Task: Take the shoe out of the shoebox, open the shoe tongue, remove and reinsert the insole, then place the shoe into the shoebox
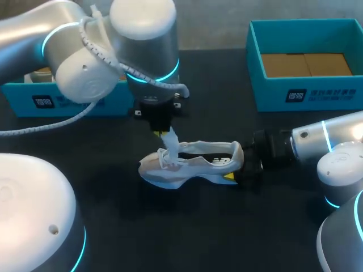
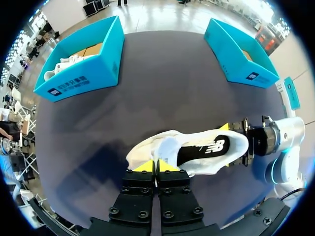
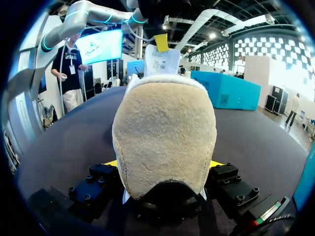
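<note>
White mesh sneaker with a black lining sits sole-down on the black table, well apart from the open teal cardboard shoebox. Right jaws are clenched on its tan suede heel, one tip each side. Left jaws, straight above the white laces, pinch the white tongue and hold it upright. Pulling higher could, I judge, slip the thin tongue free, or lift the toe and twist the heel out of the right jaws if the laces resist.
</note>
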